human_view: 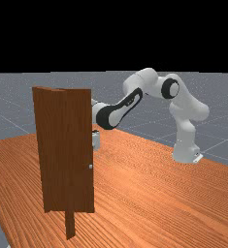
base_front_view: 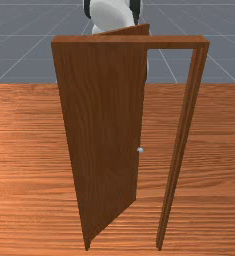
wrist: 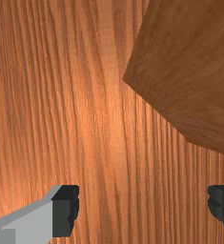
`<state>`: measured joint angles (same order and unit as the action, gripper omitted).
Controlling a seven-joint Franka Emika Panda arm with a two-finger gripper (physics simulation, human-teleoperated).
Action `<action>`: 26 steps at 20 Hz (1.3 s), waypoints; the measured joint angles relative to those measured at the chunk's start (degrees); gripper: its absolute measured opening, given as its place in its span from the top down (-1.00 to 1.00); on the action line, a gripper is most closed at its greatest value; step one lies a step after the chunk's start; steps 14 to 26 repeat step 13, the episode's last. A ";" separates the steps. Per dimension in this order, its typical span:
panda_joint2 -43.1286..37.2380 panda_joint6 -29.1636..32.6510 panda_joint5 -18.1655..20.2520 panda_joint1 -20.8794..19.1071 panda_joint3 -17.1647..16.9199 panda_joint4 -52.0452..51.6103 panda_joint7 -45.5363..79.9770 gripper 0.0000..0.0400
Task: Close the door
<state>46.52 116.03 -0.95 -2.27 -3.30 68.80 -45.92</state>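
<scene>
1. The claw (human_view: 96, 140) is released. In the far view it is partly hidden by the door (base_front_view: 101, 125), its visible part near the edge that carries the knob.
2. In the wrist view the claw (wrist: 144, 208) has its two fingers set wide apart, with bare desk (wrist: 99, 157) seen between them. The dark brown panel lies ahead of the fingers, nearer one than the other, and neither fingertip is seen touching it.
3. The door stands upright and open. In the front view it joins the frame (base_front_view: 129, 42) along the post at the front view's left and slants back from there toward the arm and the desk's far edge, leaving a gap to the other post (base_front_view: 181, 140).
4. The small pale knob (base_front_view: 140, 149) sits on the door's free edge, well apart from that other post.
5. The frame is upright on the desk. In the far view its visible foot is nearer the desk's edge at the far view's left than the arm's base is.
6. The white and grey arm (human_view: 147, 82) arches over the desk toward the door. Its base (human_view: 186, 150) stands well apart from the door, near the desk's edge on the far view's right.
7. Beyond the desk's far edge lies the grey floor (human_view: 13, 104), marked with pale lines.
</scene>
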 joint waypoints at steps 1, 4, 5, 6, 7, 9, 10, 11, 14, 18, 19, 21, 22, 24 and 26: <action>-0.23 1.11 -0.80 -0.42 0.88 1.26 -5.75 -1.00; -0.13 1.10 -0.80 -0.42 0.89 1.32 -5.75 -1.00; 6.49 -4.71 -0.66 -0.72 0.85 -10.37 -5.85 -1.00; 6.56 -4.72 -0.66 -0.74 0.84 -10.33 -5.85 -1.00; 6.58 -4.72 -0.66 -0.75 0.84 -10.32 -5.85 -1.00; 5.90 -3.92 -1.51 -0.22 1.57 -9.01 -8.95 -1.00; 5.52 -3.48 -2.08 0.53 2.12 -8.29 -10.57 -1.00; 5.38 -3.41 -2.42 1.63 2.34 -8.02 -10.11 -1.00; 5.48 -3.25 -3.65 3.98 3.62 -8.05 -12.86 -1.00; 5.48 -3.25 -3.65 3.98 3.62 -8.05 -12.86 -1.00; 5.48 -3.25 -3.65 3.98 3.62 -8.05 -12.86 -1.00; 5.48 -3.25 -3.65 3.98 3.62 -8.05 -12.86 -1.00; 5.48 -3.25 -3.65 3.98 3.62 -8.05 -12.86 -1.00; 5.48 -3.25 -3.65 3.98 3.62 -8.05 -12.86 -1.00; 5.48 -3.25 -3.65 3.98 3.62 -8.05 -12.86 -1.00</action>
